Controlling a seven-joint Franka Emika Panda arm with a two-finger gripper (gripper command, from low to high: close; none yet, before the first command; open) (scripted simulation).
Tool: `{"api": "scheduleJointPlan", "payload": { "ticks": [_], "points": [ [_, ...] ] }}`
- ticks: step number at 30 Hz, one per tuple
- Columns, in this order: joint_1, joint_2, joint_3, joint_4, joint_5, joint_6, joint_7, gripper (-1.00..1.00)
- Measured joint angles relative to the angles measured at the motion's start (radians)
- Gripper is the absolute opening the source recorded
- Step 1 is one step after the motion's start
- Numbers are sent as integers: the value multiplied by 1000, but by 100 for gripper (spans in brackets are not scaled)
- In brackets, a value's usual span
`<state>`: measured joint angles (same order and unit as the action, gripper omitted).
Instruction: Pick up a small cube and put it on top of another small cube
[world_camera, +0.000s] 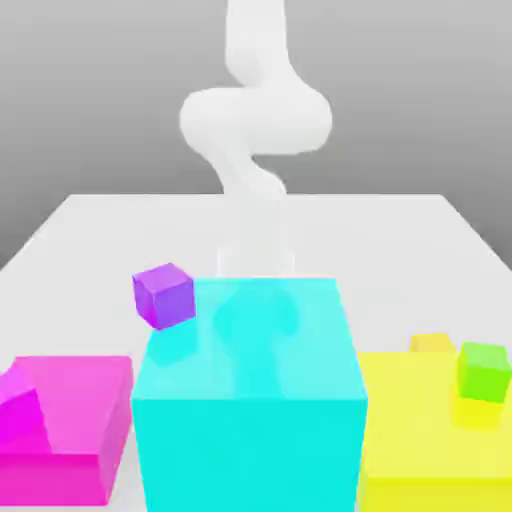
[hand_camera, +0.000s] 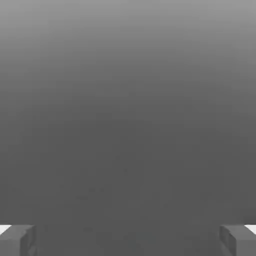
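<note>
Exterior view: the arm (world_camera: 255, 120) stands behind the large cyan block (world_camera: 250, 385). The purple cube (world_camera: 163, 295) sits at that block's far-left corner; the green cube (world_camera: 484, 371) rests on the yellow block (world_camera: 420, 430), right. Descend squarely over the purple cube before closing.

Hand view: gripper (hand_camera: 128, 240) spread wide, holding nothing. No readable writing or labels

We see a big block (world_camera: 248, 400) in the middle, flat blocks on both sides, and a small cube (world_camera: 163, 295) at its corner.
</note>
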<state>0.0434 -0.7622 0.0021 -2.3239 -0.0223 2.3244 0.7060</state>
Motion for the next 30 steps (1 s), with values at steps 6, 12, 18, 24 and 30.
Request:
{"api": "scheduleJointPlan", "payload": {
  "ticks": [6, 12, 18, 24, 30],
  "points": [
    [106, 93, -2, -58, -51, 59, -233, 0],
    [212, 185, -15, -115, -97, 115, -463, 0],
    [315, 276, -33, -171, -132, 172, -700, 0],
    [414, 367, -51, -227, -154, 229, -947, 0],
    [514, 457, -70, -284, -163, 287, -1204, 0]
  ]
}}
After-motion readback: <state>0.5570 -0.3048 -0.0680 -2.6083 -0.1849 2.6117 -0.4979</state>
